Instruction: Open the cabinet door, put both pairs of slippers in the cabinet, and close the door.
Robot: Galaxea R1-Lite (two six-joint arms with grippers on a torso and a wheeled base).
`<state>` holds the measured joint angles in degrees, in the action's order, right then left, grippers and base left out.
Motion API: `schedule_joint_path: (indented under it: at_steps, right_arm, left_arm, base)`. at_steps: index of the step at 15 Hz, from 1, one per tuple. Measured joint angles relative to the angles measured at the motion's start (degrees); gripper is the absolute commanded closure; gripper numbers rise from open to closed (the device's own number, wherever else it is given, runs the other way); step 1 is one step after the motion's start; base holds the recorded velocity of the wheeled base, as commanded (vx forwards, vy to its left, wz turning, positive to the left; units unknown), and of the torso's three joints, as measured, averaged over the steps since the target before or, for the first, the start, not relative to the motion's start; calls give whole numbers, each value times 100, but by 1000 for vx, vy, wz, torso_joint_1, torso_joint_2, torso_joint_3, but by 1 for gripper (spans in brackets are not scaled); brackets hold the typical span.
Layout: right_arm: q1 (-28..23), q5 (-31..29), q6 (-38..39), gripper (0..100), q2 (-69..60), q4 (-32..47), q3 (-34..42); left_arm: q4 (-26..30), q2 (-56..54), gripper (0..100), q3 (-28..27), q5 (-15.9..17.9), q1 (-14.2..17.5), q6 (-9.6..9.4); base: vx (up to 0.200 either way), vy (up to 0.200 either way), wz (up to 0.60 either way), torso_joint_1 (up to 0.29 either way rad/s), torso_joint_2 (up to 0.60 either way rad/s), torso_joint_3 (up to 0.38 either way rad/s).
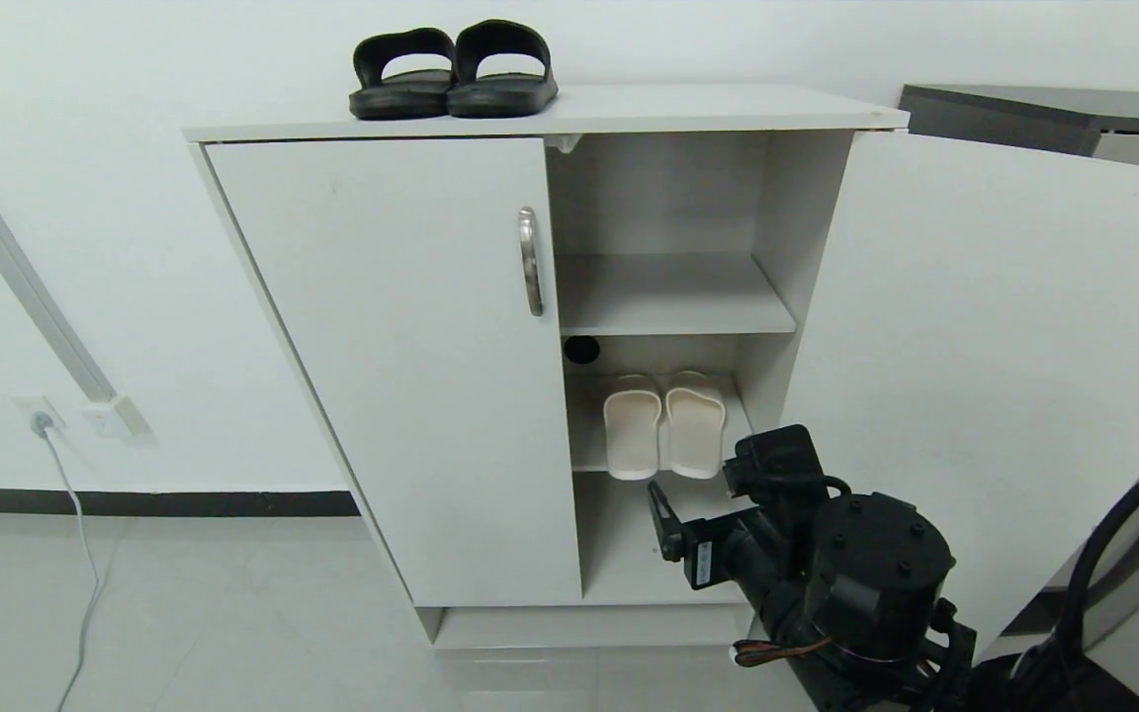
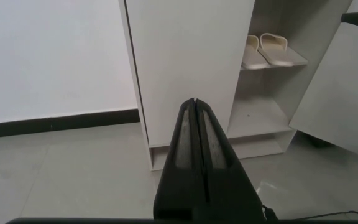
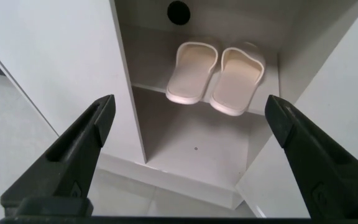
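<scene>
While the right door (image 1: 1005, 376) stands open, white slippers (image 1: 663, 425) lie on the lower shelf (image 1: 738, 430) of the cabinet (image 1: 382, 376), black slippers (image 1: 453, 71) at its top's front edge; right gripper (image 3: 189, 102) jaws apart, left gripper (image 2: 194, 106) jaws together.

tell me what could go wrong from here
1. The black slippers sit high on the cabinet top, while the open right gripper is low by the bottom compartment: a long reach up may push them off rather than grip them.
2. The white slippers seem to overhang the front edge of their shelf, so the gripper or the closing right door could catch them.
</scene>
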<state>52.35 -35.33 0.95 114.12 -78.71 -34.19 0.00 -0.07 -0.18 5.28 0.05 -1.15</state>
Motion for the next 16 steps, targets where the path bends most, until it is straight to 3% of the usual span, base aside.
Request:
schedule_joint_path:
  at_steps: [16]
  right_arm:
    - [-9, -6, -9, 0, 168, -238, -6]
  left_arm:
    - [0, 0, 100, 0, 0, -2, 2]
  base:
    - [0, 200, 0, 4, 2, 3]
